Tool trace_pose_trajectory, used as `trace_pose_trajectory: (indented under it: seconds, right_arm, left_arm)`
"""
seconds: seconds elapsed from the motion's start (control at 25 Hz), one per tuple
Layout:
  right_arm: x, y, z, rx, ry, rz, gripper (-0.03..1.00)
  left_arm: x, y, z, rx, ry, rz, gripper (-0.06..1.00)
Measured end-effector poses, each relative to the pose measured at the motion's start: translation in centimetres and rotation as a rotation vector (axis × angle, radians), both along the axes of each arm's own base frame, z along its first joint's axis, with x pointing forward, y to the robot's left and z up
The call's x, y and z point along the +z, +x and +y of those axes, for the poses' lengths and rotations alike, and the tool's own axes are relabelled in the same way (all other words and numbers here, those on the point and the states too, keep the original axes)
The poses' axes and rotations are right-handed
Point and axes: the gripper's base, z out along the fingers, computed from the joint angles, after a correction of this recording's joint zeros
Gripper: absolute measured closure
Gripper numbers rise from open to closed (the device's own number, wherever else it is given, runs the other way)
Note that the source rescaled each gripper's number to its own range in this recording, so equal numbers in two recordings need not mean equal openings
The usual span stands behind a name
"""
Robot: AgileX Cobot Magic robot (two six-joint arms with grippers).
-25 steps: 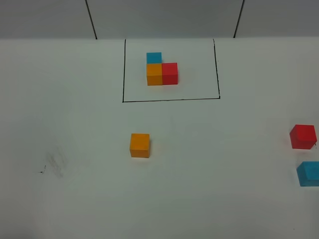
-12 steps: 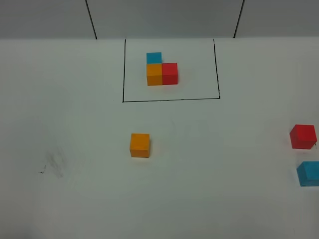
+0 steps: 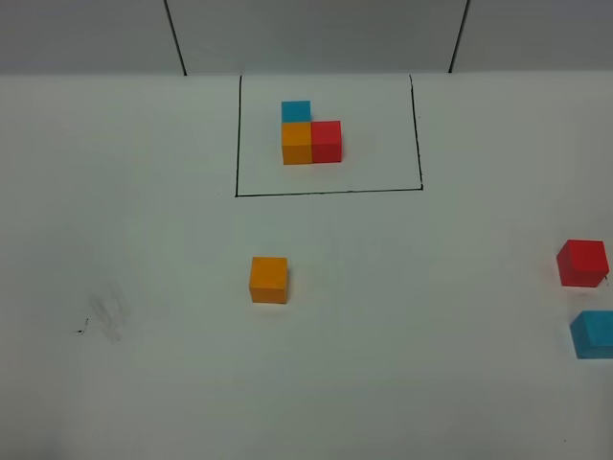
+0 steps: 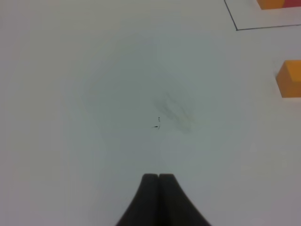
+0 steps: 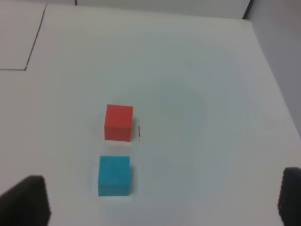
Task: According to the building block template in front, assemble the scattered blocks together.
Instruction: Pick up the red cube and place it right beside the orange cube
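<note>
The building block template point(image 3: 311, 139), a thin black-lined rectangle framing joined blue, orange and red cubes in an L, lies at the far middle of the white tabletop point(image 3: 431, 383). The scattered blocks are not yet assembled. The small matte orange cube point(image 3: 268, 280) stands alone on the near side of the frame. The matte red cube point(image 3: 582, 263) and the light blue cube point(image 3: 594, 333) sit near each other but apart, at the right edge of the high view.

The left gripper point(image 4: 158, 177) has its fingers pressed together over bare table. The right gripper point(image 5: 160, 183) has its fingers spread wide, holding nothing, with the red and blue cubes ahead of it.

The step in hand is probably the first pick. Treat the orange cube as the corner of the L and bring the others to it: blue on its far side, red on its right. Square your right jaws to one cube's flat faces and descend over that cube only, so that its neighbour is not nudged. Part your left fingers before any approach.
</note>
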Motion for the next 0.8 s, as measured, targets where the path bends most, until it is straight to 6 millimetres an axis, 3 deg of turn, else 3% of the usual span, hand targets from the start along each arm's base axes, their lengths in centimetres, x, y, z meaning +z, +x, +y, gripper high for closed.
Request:
trace_pose_trajectory:
  seconds: [0.2, 0.4, 0.64, 0.8]
  right_arm:
    - [0.1, 0.3, 0.0, -0.008, 0.018, 0.007, -0.03]
    - [0.5, 2.2, -0.1, -0.001, 0.021, 0.102, -0.03]
    - [2.3, 6.7, -0.1, 0.052, 0.015, 0.205, -0.03]
    - [2.3, 10.4, 0.0, 0.085, 0.037, 0.259, -0.03]
  left_arm:
    - [0.0, 0.0, 0.0, 0.0, 0.0, 0.0, 0.94]
    - [0.0, 0.0, 0.0, 0.0, 0.0, 0.0, 0.94]
    - [0.0, 0.0, 0.0, 0.0, 0.0, 0.0, 0.94]
    - [0.0, 0.0, 0.0, 0.0, 0.0, 0.0, 0.94]
